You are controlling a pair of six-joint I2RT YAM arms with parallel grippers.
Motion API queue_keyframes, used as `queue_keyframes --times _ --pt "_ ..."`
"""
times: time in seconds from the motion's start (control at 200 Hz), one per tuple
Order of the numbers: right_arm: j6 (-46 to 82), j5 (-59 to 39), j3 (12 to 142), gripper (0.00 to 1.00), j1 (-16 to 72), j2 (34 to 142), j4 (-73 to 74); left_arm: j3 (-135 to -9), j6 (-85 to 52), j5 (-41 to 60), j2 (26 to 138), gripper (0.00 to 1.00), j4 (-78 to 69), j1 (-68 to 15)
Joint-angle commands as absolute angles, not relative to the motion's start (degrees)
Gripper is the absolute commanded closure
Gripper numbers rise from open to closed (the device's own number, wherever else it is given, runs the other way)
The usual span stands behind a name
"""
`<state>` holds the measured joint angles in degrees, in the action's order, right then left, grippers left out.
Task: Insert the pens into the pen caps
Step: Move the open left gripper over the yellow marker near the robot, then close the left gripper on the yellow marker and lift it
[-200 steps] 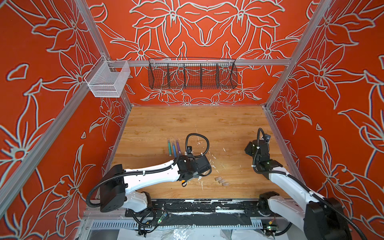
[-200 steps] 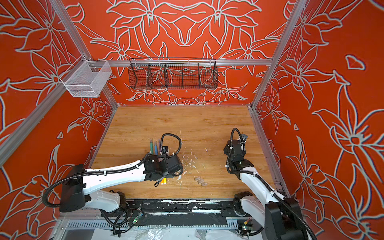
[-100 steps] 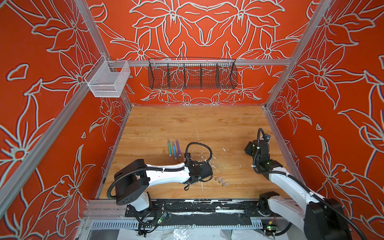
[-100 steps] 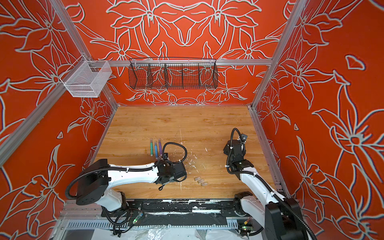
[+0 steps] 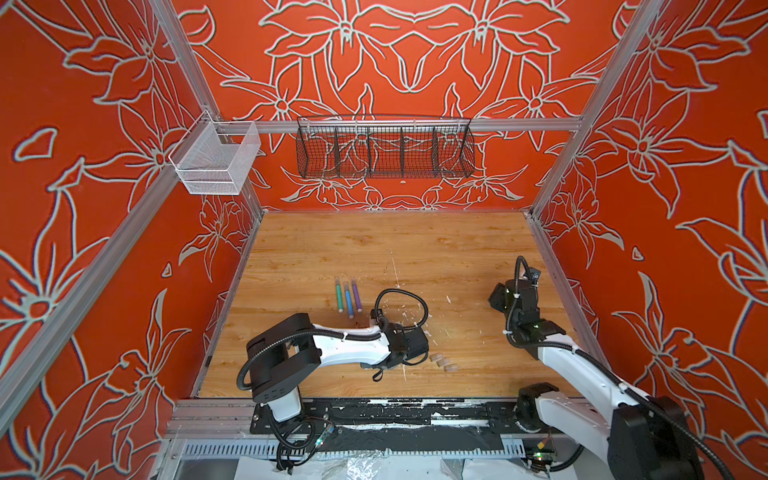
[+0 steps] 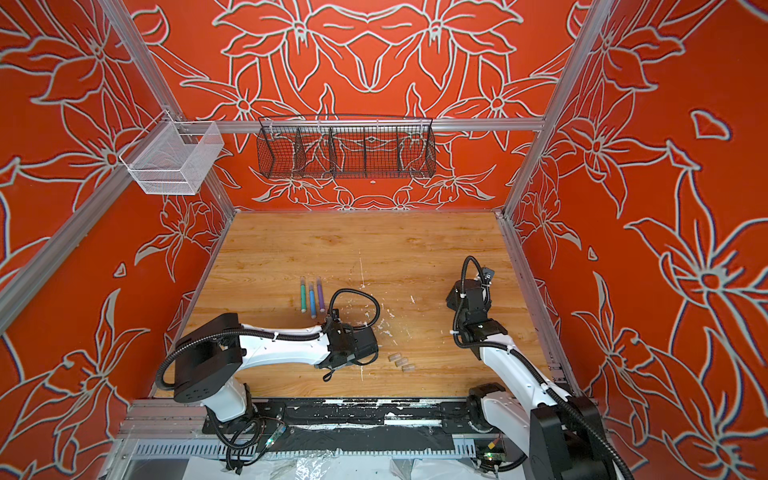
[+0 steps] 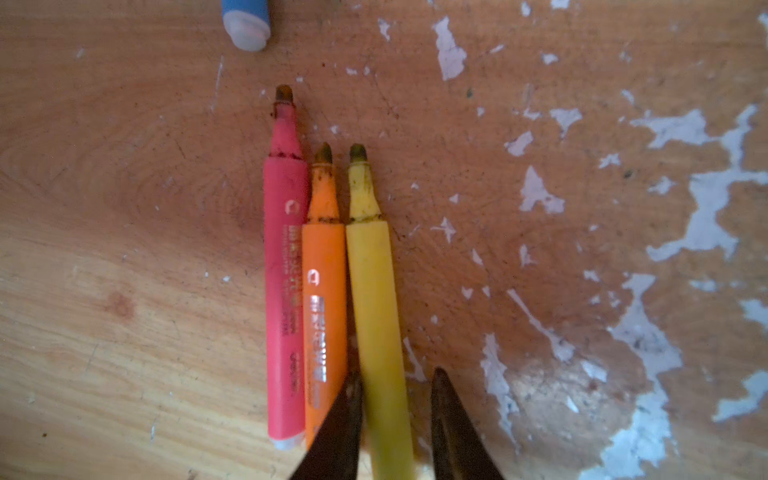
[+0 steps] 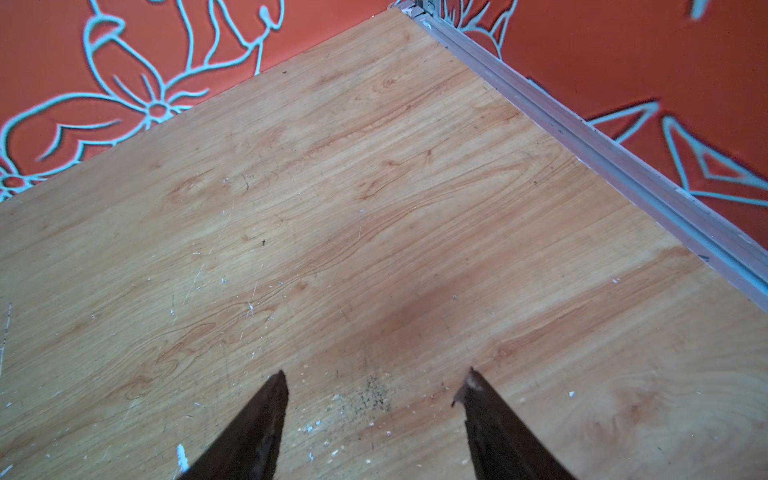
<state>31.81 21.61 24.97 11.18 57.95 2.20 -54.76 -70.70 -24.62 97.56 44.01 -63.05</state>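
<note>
Pens flat on tabletop, all nearer my left arm; right arm well apart. Right gripper wide, empty, over bare wood. Left gripper narrow, straddling rear of yellow pen, gap on one side, so not clamped. Pen's long axis runs straight ahead of gripper, tip at far end. Six pens: green, blue, purple in row; pink, orange, yellow touching. Three caps just beside left gripper.
</note>
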Motion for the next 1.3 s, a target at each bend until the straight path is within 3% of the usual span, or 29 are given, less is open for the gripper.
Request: queue_keyframes --times 0.0,0.44,0.976,1.291 --pt "31.11 21.06 24.17 0.32 10.94 57.32 2.81 -55.65 -72.28 -26.13 98.18 0.72 45.09 -62.43" --pt "31.19 21.1 24.14 0.31 10.92 57.22 2.72 -48.08 -72.75 -18.68 95.8 0.75 31.73 -59.61" --pt "31.21 21.18 23.55 0.31 10.98 56.25 2.7 -47.06 -75.23 -17.01 97.88 0.73 28.93 -59.41" --pt "31.2 21.09 23.39 0.31 10.96 55.99 2.81 -48.0 -75.33 -16.87 100.57 0.88 29.0 -59.06"
